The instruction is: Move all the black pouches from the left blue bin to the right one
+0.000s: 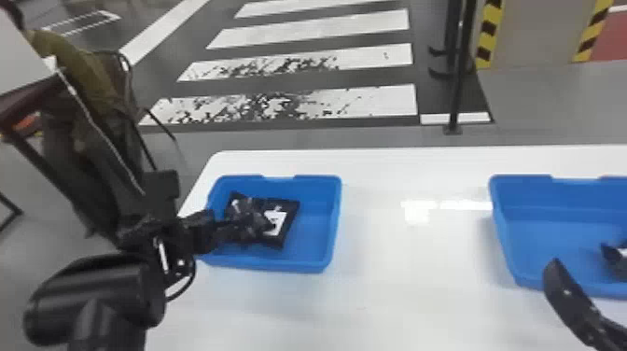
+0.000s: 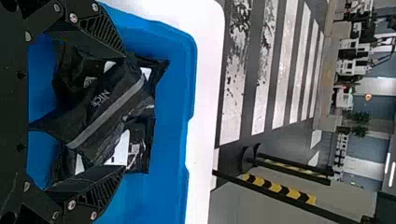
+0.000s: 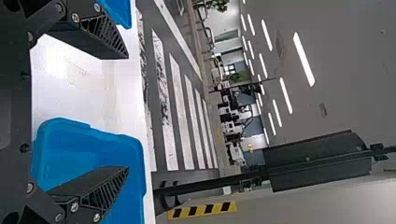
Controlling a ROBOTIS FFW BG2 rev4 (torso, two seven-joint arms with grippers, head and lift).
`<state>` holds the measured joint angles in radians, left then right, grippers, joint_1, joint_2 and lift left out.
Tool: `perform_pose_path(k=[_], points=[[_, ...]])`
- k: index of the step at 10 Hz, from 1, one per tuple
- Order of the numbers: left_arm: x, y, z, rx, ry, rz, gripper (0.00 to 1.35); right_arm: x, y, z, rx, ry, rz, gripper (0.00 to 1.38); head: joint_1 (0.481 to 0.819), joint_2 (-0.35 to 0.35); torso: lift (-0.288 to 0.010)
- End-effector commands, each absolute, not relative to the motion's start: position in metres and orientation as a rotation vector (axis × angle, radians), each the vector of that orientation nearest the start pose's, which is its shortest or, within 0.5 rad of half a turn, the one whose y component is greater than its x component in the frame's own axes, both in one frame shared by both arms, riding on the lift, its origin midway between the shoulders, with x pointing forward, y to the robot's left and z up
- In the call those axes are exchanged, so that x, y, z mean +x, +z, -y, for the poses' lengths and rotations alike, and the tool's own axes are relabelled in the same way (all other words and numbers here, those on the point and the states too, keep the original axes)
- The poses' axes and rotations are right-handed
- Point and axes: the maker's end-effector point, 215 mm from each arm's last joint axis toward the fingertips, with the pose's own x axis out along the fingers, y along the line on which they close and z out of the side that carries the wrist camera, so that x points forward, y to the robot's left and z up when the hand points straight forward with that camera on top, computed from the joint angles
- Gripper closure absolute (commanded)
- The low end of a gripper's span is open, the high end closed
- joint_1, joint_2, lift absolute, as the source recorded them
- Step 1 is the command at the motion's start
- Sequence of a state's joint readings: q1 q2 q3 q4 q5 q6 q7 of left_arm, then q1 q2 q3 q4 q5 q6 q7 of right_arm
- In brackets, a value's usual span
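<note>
My left gripper (image 1: 254, 226) is down inside the left blue bin (image 1: 319, 233), over black pouches (image 1: 286, 207) with white labels. In the left wrist view, that gripper (image 2: 125, 111) is open, its two fingers wide apart on either side of a crumpled black pouch (image 2: 100, 105) with a grey stripe. Other black pouches (image 2: 140, 154) lie under and beside it. The right gripper (image 1: 567, 291) is at the near side of the right blue bin (image 1: 522, 233); the right wrist view has this gripper (image 3: 128, 112) open with nothing between its fingers.
Both bins stand on a white table (image 1: 410, 289), with a wide stretch of tabletop between them. A dark shape (image 1: 616, 256) at the head view's right edge, over the right bin, may be a fingertip or a pouch; I cannot tell. A black post (image 1: 459, 79) stands beyond the table.
</note>
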<state>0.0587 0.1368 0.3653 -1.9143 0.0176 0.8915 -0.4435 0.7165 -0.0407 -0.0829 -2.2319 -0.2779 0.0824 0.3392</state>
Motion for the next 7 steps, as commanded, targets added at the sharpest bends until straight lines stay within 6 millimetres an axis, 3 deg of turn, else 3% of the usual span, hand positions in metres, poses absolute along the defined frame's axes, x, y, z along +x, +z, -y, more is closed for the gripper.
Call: perform_pose_path(k=[1,5,6,7], points=[[0.522,-0.434,-0.367,-0.141,-0.082,-0.601,0.20,0.376,-0.334,0.192,0.225,0.305,-0.104,0.20,0.695,0.238,-0.140],[0.525,-0.451,-0.374,-0.163,-0.061,-0.656,0.27,0.376,-0.343,0.187,0.257,0.316,-0.125,0.20,0.695,0.223,-0.140],[0.523,-0.463,-0.374,-0.178,-0.061,-0.686,0.42,0.377,-0.344,0.187,0.258,0.316,-0.128,0.20,0.695,0.226,-0.140],[0.523,-0.464,-0.373,-0.187,-0.066,-0.687,0.76,0.377,-0.344,0.187,0.262,0.317,-0.129,0.20,0.695,0.229,-0.140]])
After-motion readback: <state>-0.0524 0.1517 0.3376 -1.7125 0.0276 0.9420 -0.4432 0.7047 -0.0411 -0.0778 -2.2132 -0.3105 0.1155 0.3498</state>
